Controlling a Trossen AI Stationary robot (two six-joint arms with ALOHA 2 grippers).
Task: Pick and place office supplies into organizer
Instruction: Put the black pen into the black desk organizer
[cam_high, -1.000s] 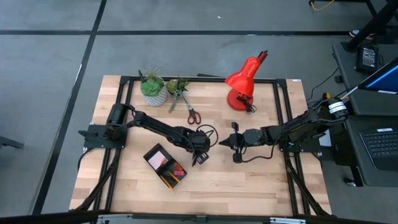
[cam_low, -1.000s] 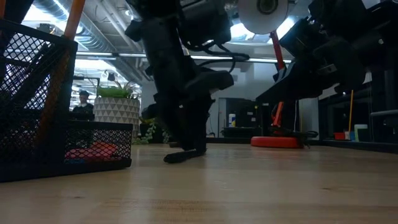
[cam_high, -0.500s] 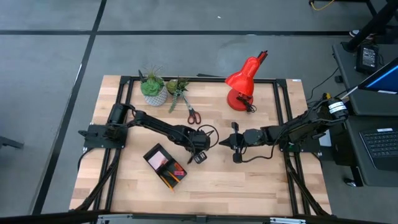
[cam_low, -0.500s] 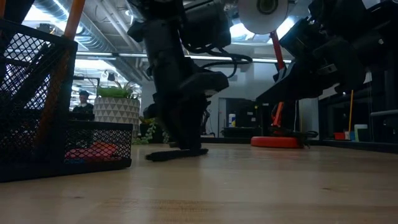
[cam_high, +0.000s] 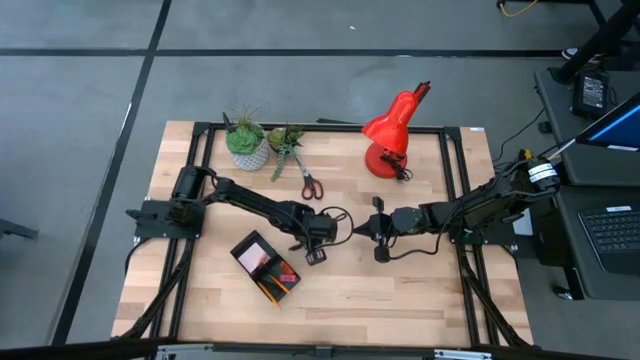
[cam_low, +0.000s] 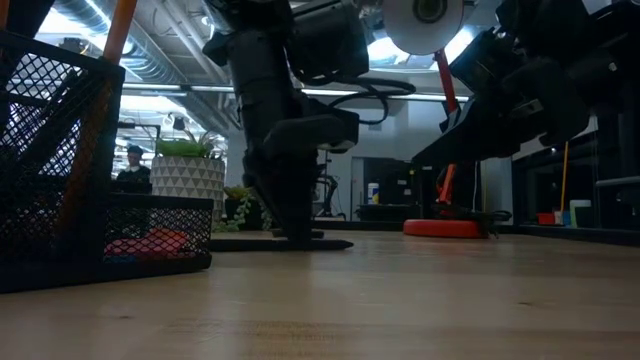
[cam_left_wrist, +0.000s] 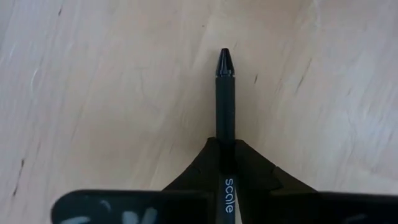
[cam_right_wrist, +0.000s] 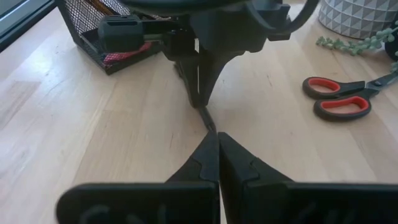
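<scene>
A black pen (cam_left_wrist: 224, 106) lies on the wooden table near its middle, also seen as a long level bar in the low view (cam_low: 250, 243). My left gripper (cam_high: 315, 248) stands over it, shut on it. The organizer (cam_high: 266, 266), a black mesh tray, sits just left of and nearer than that gripper, with pink and orange items inside. Red-handled scissors (cam_high: 309, 183) lie flat farther back, by the plants. My right gripper (cam_high: 360, 229) hovers shut to the right of the pen, holding nothing. My left gripper pinches the pen's barrel (cam_left_wrist: 225, 152) between its two fingers (cam_left_wrist: 252, 168). The fingers come from above, pointing down, and lie across the pen. The pen lies level along the table top, its pointed end (cam_left_wrist: 224, 61) sticking out past the fingers.
Two potted plants (cam_high: 247, 143) (cam_high: 285, 139) and a red desk lamp (cam_high: 391, 135) stand along the far side. A black frame rail (cam_high: 455, 180) borders the table. Bare wood lies along the near side (cam_high: 380, 295).
My left gripper has shut on the pen, shifting slightly toward the table's left edge. The pen has turned about on the table and now shows its full length in the low view, lying level.
</scene>
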